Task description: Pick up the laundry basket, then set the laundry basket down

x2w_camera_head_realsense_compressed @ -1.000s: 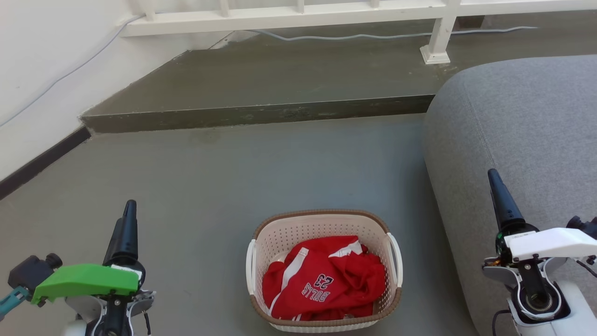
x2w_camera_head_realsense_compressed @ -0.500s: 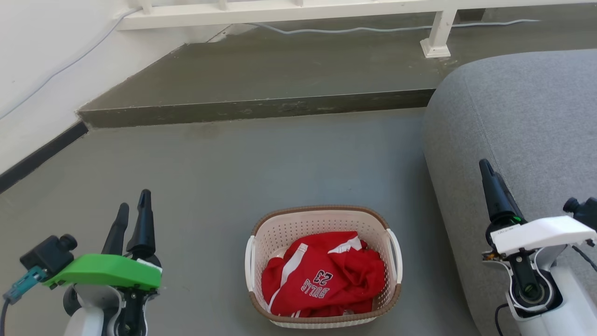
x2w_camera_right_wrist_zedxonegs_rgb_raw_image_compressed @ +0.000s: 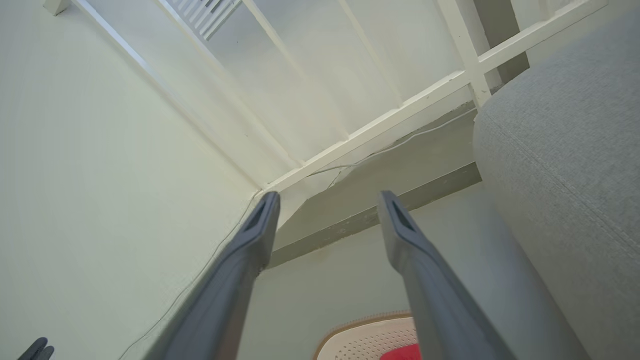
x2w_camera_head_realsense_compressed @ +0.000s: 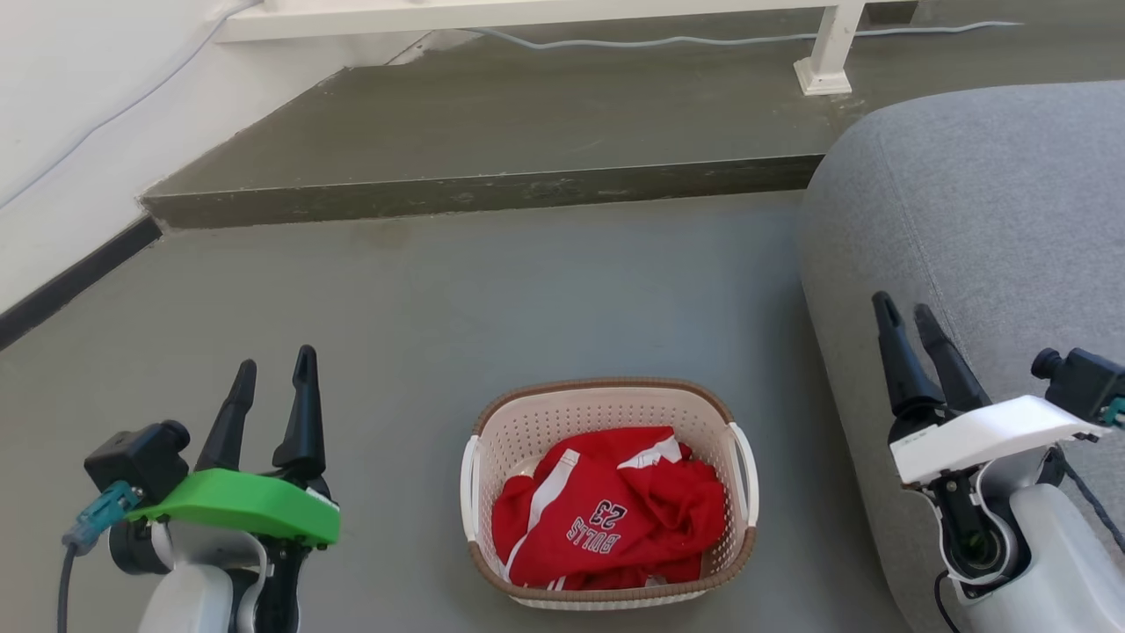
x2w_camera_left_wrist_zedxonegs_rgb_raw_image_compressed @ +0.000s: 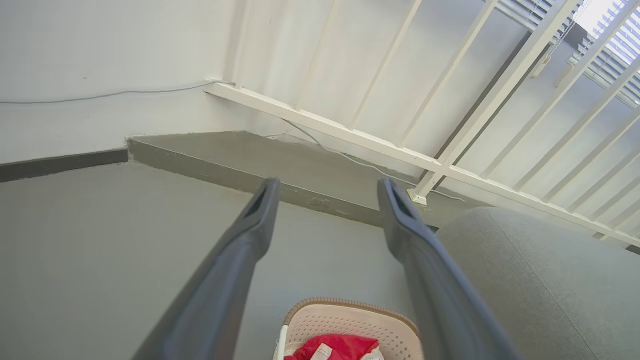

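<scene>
The laundry basket (x2w_camera_head_realsense_compressed: 571, 420) sits on the gray floor (x2w_camera_head_realsense_compressed: 439, 308), low in the middle of the head view. It stands flat with its open top facing up. It looks wider from left to right than from front to back, so its long way runs across the view. One white handle (x2w_camera_head_realsense_compressed: 469, 475) is at its left end and the other handle (x2w_camera_head_realsense_compressed: 749, 475) is at its right end. A brown band runs round the top. Inside lies a crumpled red shirt (x2w_camera_head_realsense_compressed: 615, 519) with white stripes. The words on it read upside down from here.

The left end effector (x2w_camera_head_realsense_compressed: 275, 359) is off to the left of the basket, well apart from it. Its two dark fingers are spread and hold nothing. It has a green cover. The right end effector (x2w_camera_head_realsense_compressed: 903, 305) is off to the right, in front of the gray sofa (x2w_camera_head_realsense_compressed: 967, 220). Its fingers are spread too, and nothing is between them. It has a white cover.

The sofa is just beside the basket on the right. Behind the basket the floor goes up one step (x2w_camera_head_realsense_compressed: 483, 189). A white railing (x2w_camera_head_realsense_compressed: 527, 13) runs along the back, with a thin cable (x2w_camera_head_realsense_compressed: 703, 40) lying under it. A white wall (x2w_camera_head_realsense_compressed: 53, 105) is on the left.
</scene>
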Motion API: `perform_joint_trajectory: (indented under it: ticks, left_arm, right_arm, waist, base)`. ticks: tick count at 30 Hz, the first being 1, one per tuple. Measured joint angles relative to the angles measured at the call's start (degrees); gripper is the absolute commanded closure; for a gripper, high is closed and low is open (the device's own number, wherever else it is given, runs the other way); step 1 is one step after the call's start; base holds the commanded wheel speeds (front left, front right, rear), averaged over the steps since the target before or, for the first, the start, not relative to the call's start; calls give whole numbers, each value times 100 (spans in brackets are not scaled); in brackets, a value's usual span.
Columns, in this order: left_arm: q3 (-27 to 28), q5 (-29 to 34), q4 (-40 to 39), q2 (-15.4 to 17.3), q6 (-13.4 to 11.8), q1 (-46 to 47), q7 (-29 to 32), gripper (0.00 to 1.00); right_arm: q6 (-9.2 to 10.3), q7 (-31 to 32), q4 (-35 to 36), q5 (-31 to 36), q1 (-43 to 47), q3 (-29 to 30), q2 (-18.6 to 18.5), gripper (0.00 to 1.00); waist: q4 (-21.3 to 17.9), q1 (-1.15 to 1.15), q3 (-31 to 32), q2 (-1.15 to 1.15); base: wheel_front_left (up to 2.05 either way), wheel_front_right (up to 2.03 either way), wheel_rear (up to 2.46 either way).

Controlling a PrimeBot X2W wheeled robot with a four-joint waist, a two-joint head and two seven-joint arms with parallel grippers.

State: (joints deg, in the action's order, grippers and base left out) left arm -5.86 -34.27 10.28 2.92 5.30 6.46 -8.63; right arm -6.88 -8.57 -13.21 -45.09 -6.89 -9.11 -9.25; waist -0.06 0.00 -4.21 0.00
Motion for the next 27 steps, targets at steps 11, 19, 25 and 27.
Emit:
perform_joint_trajectory:
  ticks: [11,19,25,27]
  left_arm:
    - [-160,856,-81,-10,-71,90,-205,0]
    - [-214,1504,-166,-14,-78,186,-363,0]
    - [-311,1936,-207,-19,-79,192,-465,0]
    - [-335,2093,-229,-20,-80,197,-531,0]
  right_arm:
    - [44,-204,-29,854,-112,-141,-26,0]
    - [51,-353,-36,1497,-136,-215,-19,0]
    - [51,-458,-43,1952,-226,-230,-16,0]
    - [52,-513,-43,2125,-226,-233,-13,0]
  waist:
    - [5,0,-66,0]
    - [10,0,-97,0]
    - [14,0,-128,0]
    - [15,0,-141,0]
  base:
    - [0,0,0]
    - [0,0,0]
    - [0,0,0]
    - [0,0,0]
